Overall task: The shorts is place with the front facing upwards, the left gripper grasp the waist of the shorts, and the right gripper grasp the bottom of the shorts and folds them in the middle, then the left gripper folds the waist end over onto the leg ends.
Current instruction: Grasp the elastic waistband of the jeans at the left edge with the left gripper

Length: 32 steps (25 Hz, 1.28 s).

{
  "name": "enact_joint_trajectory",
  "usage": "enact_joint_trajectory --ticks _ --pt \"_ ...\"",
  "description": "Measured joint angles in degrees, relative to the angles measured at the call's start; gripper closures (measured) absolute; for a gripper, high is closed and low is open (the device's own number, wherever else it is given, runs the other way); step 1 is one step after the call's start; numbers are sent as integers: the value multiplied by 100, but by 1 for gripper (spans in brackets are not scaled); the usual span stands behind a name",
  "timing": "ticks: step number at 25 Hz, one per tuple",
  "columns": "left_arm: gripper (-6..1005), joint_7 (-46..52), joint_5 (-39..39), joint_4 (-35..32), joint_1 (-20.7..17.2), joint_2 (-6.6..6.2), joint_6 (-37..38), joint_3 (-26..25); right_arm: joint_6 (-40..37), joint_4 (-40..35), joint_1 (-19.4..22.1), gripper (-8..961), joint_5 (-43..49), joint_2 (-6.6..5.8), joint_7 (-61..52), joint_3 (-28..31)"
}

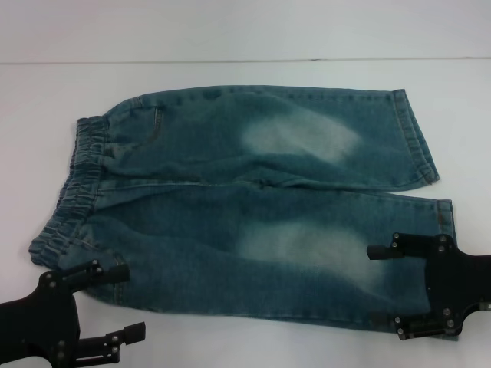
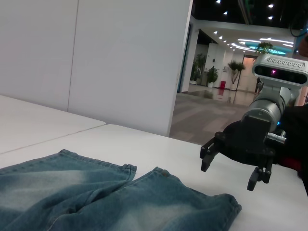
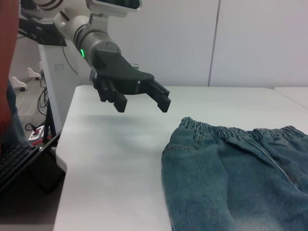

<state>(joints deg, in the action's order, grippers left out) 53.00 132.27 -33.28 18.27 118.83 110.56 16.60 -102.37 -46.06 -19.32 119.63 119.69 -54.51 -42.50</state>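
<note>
Black skeletal left gripper (image 1: 115, 307) spread, empty, ruched denim waist (image 1: 73, 195) just behind fingertips; black right gripper (image 1: 383, 290) spread wide over near leg hem (image 1: 443, 218), pre-grasp.

So it's a plain white tabletop (image 1: 230, 337), and the only thing lying on it is the shorts (image 1: 253, 207), spread flat with the faded front facing up. The gathered waist (image 1: 73, 192) sits at one end, the two leg hems (image 1: 422, 146) at the opposite end.
</note>
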Motion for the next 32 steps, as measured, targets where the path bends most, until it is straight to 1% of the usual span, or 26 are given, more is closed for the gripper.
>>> enact_joint_trajectory --ticks 16,20,24,26,30,32 --pt "168 31 -11 -23 -26 7 0 -43 -2 64 19 97 -17 11 108 27" --pt "169 312 -50 -159 -23 19 1 -78 -3 64 19 96 -22 11 112 28" --pt "170 819 -55 -553 -5 82 -38 -356 -10 64 20 96 -26 5 111 45" --pt "170 1175 -56 -858 12 114 -104 -478 -4 63 26 96 -38 -1 111 68" --pt "171 1794 -49 -1533 26 197 -329 -455 13 59 14 96 -41 -4 112 91" --pt "172 2085 -21 -1910 9 240 -488 -365 14 53 15 97 -40 -6 113 92"
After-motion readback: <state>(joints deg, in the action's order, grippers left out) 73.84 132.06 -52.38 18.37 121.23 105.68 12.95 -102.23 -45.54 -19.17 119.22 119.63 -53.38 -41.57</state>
